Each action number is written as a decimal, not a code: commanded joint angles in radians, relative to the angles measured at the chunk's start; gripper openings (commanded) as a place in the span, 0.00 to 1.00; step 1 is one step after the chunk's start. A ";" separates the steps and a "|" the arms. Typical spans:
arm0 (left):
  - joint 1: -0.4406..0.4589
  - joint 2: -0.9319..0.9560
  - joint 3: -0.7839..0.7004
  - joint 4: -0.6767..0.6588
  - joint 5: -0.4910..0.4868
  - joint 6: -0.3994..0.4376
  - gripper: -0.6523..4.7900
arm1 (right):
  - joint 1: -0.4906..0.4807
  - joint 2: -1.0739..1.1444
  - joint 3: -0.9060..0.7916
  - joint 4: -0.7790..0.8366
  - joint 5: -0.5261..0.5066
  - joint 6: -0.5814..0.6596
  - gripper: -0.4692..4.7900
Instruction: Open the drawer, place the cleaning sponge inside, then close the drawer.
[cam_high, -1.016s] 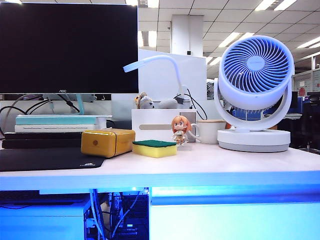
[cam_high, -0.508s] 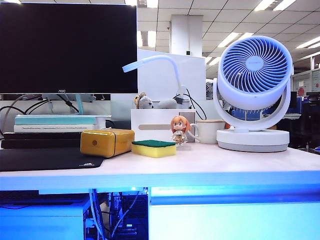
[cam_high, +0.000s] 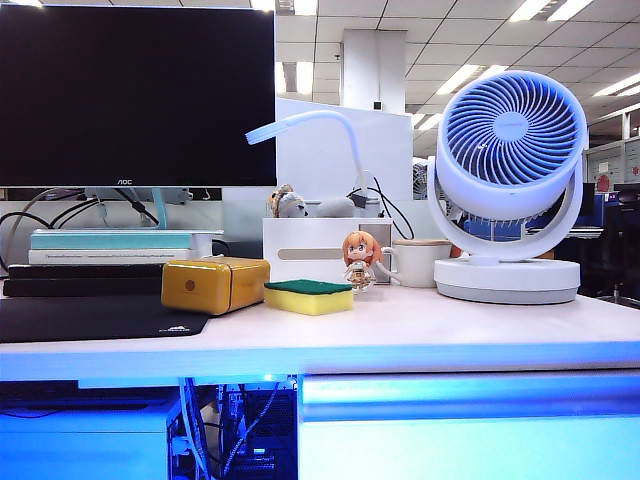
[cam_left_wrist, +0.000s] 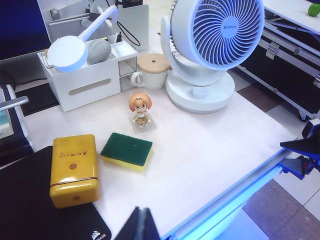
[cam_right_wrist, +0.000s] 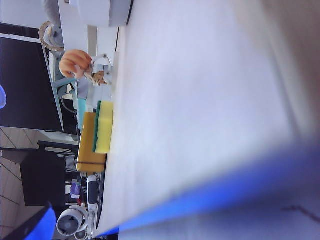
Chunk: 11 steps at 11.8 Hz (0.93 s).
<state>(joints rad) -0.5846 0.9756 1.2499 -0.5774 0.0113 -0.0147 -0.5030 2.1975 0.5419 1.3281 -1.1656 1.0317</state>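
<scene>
The cleaning sponge (cam_high: 308, 296), yellow with a green top, lies flat on the white desk between a golden-yellow box and a small figurine. It also shows in both wrist views (cam_left_wrist: 126, 149) (cam_right_wrist: 104, 127). The drawer (cam_high: 470, 445) is the wide blue-lit white panel under the desk's right half. My left gripper (cam_left_wrist: 141, 226) hangs shut and empty above the desk's front edge, near the mouse pad. My right gripper (cam_left_wrist: 284, 156) shows in the left wrist view, its two blue-lit fingers apart at the desk's front edge by the drawer. Neither gripper appears in the exterior view.
A golden-yellow box (cam_high: 214, 284) sits left of the sponge and a figurine (cam_high: 360, 262) just behind it. A white fan (cam_high: 510, 180), a mug (cam_high: 420, 262), a white organiser (cam_high: 310, 250), a monitor (cam_high: 137, 95), stacked books and a black mouse pad (cam_high: 90, 318) fill the desk.
In the exterior view the drawer's front now sits slightly lower, with a wider blue band under the desk edge. The sponge and the other desk items have not moved.
</scene>
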 joint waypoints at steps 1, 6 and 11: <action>0.001 -0.002 0.005 0.010 0.000 0.008 0.11 | 0.000 -0.019 -0.042 0.087 -0.042 -0.015 1.00; 0.001 -0.002 0.005 0.010 0.000 0.023 0.11 | -0.002 -0.097 -0.218 0.087 -0.011 -0.011 1.00; 0.001 -0.002 0.005 0.010 0.000 0.030 0.11 | -0.044 -0.102 -0.253 0.080 0.021 0.021 1.00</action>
<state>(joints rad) -0.5842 0.9752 1.2499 -0.5774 0.0113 0.0101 -0.5308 2.1052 0.2932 1.3708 -1.1309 1.0512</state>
